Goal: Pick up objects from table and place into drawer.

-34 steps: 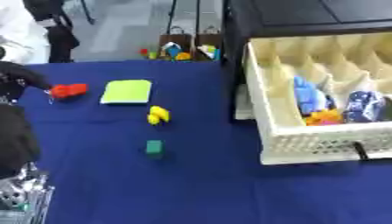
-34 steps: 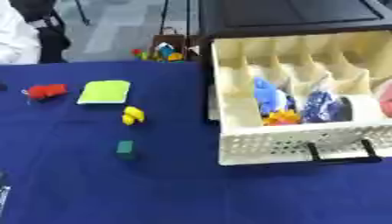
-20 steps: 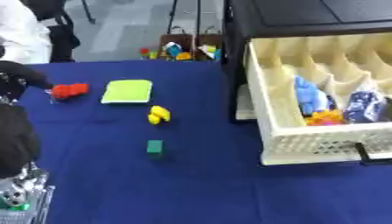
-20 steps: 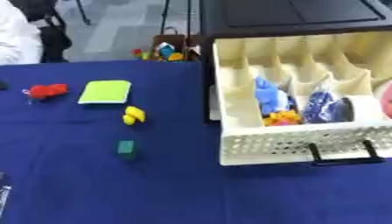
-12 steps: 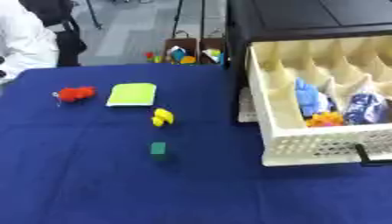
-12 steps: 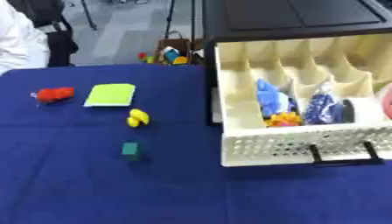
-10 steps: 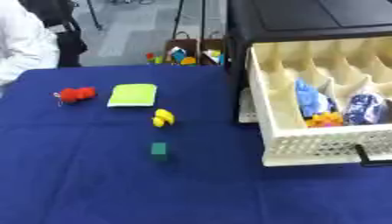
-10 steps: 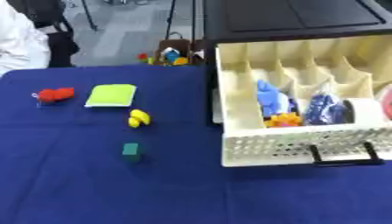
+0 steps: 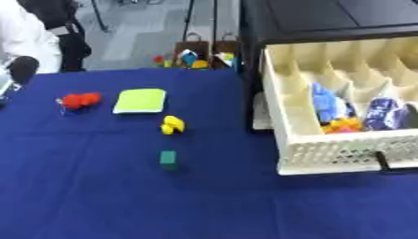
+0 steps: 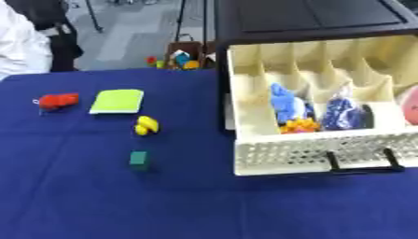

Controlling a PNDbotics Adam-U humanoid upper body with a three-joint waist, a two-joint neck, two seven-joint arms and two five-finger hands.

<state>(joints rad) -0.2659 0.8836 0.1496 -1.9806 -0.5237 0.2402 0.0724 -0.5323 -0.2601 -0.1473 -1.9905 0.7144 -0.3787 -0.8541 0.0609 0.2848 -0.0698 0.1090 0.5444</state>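
Four small things lie on the blue table [image 9: 98,196]: a red object [image 9: 79,100] at the far left, a flat yellow-green pad [image 9: 140,101] beside it, a small yellow piece [image 9: 171,125], and a green block [image 9: 168,158] nearest to me. The cream drawer [image 10: 310,154] stands pulled open at the right. Its divided compartments hold a blue item [image 10: 283,101], some orange bits [image 10: 299,125], a blue patterned bag [image 10: 343,112] and something pink [image 10: 411,106] at the edge. Only my left hand shows, at the left edge of the left eye view.
The drawer comes out of a black cabinet [image 9: 326,18] and has a black handle [image 10: 359,163] on its front. A dark rounded shape [image 9: 23,70] sits at the left edge. Bags of colourful toys [image 9: 196,53] stand on the floor beyond the table.
The camera has shifted, so the whole scene sits differently. My left arm, which showed at the left edge one second ago, is mostly out of view. The things on the table have not moved.
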